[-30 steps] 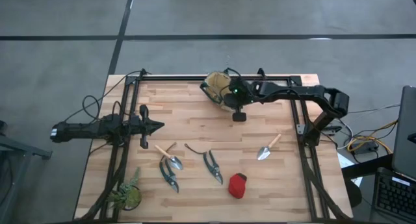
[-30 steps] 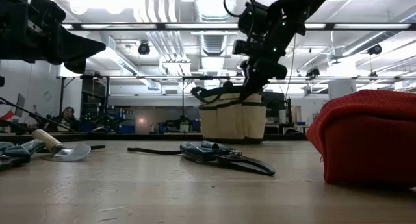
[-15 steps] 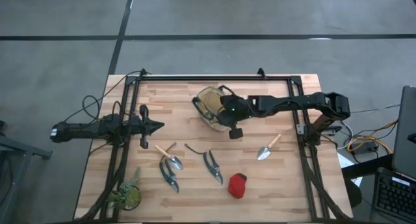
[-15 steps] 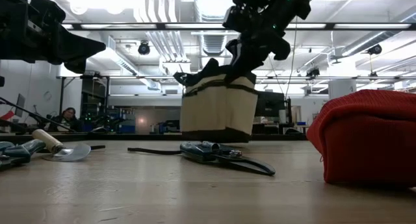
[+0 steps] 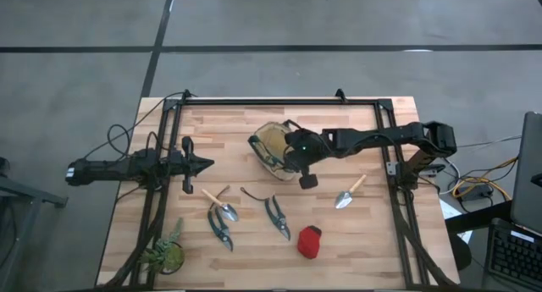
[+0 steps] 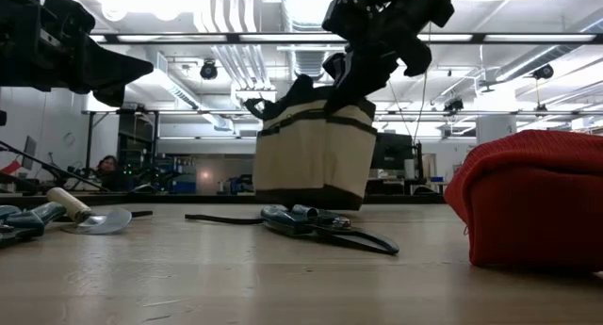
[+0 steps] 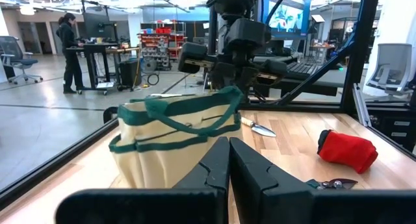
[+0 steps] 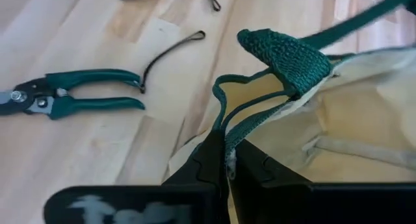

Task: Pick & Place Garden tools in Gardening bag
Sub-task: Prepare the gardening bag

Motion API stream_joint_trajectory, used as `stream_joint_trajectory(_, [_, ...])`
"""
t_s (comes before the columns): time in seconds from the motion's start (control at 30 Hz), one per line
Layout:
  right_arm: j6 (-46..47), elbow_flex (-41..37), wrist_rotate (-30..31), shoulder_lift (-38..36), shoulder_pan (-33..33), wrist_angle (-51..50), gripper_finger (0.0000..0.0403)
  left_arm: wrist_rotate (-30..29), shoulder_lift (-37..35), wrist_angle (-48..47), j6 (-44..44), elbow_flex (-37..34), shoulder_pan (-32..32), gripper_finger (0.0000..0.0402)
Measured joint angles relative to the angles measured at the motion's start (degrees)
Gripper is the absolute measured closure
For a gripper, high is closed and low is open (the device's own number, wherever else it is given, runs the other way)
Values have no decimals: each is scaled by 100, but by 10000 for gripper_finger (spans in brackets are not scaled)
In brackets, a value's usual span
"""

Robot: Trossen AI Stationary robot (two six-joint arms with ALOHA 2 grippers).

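Red and soft, the fist-sized fabric item [image 5: 309,241] lies nearest, at about five o'clock on the pale wooden table [image 5: 254,267]; two green-handled pruning shears [image 5: 277,217] and two silver trowels with pale wooden handles [image 5: 348,193] lie loose between about three and eight o'clock, none packed yet. Farther back at centre, the tan fabric gardening bag with dark green trim [image 5: 273,146] hangs from the right gripper [image 5: 298,154], its jaws clenched on the bag's rim. At nine o'clock the left gripper [image 5: 206,164] waits, jaws clenched on nothing. Every tool, judging by this, remains to be bagged.
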Motion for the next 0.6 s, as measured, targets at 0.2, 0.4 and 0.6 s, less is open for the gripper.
stream_joint_trajectory(0.2, [201, 18, 25, 0, 20, -1, 343, 2, 1, 0, 0, 0, 0, 387])
stream_joint_trajectory(0.4, [368, 66, 32, 0, 17, 7, 272, 2, 0, -2, 0, 0, -2, 387])
stream_joint_trajectory(0.6, [473, 129, 74, -3, 20, -44, 210, 2, 2, -2, 0, 0, -2, 387])
